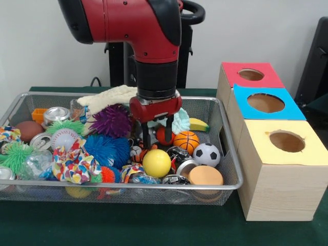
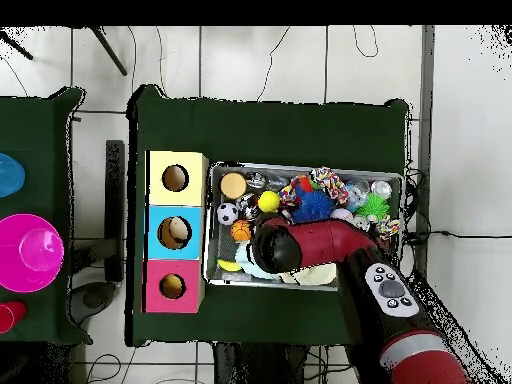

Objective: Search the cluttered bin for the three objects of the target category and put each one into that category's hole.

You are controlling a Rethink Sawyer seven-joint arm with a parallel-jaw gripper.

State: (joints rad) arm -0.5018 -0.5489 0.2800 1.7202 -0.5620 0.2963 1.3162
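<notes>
Gripper (image 1: 156,134) fingers straddle a small orange ball (image 1: 162,136) in the bin (image 1: 225,148).

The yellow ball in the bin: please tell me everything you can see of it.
The yellow ball is plain, smooth and round, with a matte look like foam. It lies whole in the wire-mesh bin, toward its near rim in the front view, just below the pincer. Clutter crowds it on all sides.
</notes>
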